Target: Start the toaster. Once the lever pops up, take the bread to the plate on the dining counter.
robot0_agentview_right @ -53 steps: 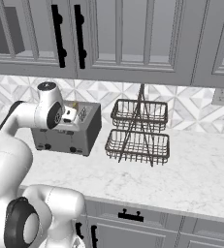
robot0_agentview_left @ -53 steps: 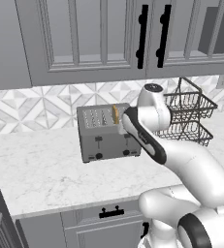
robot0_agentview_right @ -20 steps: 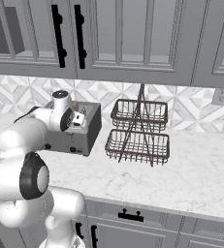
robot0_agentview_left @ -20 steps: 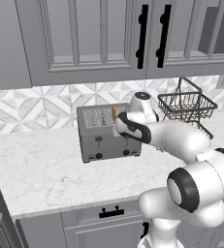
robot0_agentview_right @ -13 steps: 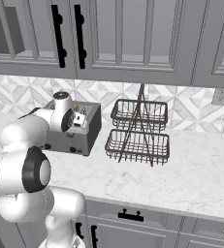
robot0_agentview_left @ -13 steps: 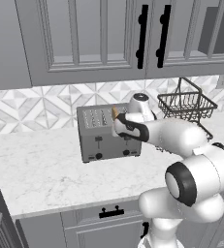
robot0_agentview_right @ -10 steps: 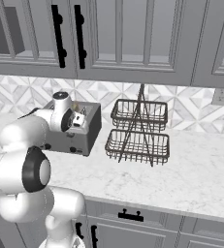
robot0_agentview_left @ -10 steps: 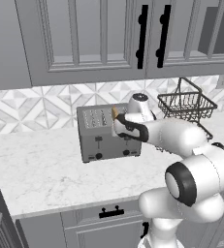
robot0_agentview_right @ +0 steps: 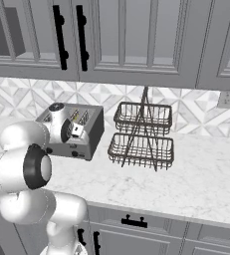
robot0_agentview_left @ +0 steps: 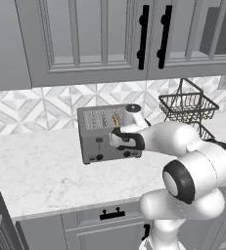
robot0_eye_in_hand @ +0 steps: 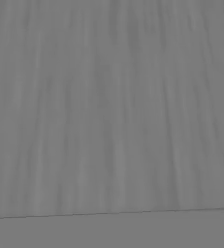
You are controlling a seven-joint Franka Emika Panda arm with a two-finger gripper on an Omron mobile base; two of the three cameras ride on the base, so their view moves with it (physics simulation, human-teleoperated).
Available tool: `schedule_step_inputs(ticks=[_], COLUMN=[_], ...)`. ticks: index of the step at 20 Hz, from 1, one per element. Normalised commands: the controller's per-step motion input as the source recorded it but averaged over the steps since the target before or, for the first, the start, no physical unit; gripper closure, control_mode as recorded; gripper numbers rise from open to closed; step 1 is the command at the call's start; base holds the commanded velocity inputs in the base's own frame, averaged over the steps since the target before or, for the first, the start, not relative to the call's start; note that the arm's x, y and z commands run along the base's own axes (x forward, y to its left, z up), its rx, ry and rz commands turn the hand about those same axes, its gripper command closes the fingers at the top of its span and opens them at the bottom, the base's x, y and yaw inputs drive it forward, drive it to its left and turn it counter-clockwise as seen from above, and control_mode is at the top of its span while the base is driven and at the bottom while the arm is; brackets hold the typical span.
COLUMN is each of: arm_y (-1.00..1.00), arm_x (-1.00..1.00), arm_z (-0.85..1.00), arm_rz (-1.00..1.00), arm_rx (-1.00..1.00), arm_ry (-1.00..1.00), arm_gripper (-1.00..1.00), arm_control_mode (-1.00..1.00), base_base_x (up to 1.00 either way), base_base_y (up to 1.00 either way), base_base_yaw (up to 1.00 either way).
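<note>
The grey four-slot toaster [robot0_agentview_left: 101,138] stands on the marble top against the tiled wall. A golden-tan edge of bread [robot0_agentview_left: 116,119] pokes out of one of its right-hand slots. My gripper [robot0_agentview_left: 115,140] is pressed up against the right half of the toaster's front face, covering the right lever. The left lever [robot0_agentview_left: 99,140] sits partway up the face. From the right base view the gripper [robot0_agentview_right: 77,130] is at the toaster [robot0_agentview_right: 89,133] front near its top edge. The hand view is brushed grey metal [robot0_eye_in_hand: 111,106] at very close range, and the fingertips are hidden.
A black two-tier wire basket [robot0_agentview_right: 142,133] stands right of the toaster, also seen as the basket [robot0_agentview_left: 188,106] behind my arm. Grey wall cabinets [robot0_agentview_left: 100,39] with black handles hang overhead. Bare marble top [robot0_agentview_left: 41,171] lies in front and to the left.
The hand has come down from beside the toaster's top right corner and closed in on the right side of its front face. The toaster has not moved, but the bread has sunk lower into its slot.
</note>
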Motion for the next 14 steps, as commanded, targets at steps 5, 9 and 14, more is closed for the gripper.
schedule_step_inputs(ticks=[5,9,14], arm_y=[0.0,0.0,0.0], arm_x=[-0.63,-0.92,-0.52], arm_z=[-0.39,0.73,0.9], arm_rz=[-0.06,0.0,0.0], arm_rx=[0.0,-0.01,-0.07], arm_ry=[-0.14,-0.41,-0.33], arm_gripper=[1.0,1.0,1.0], arm_control_mode=[-1.0,-1.0,-1.0], base_base_x=[0.0,0.0,0.0], base_base_y=[0.0,0.0,0.0], base_base_yaw=[0.0,0.0,0.0])
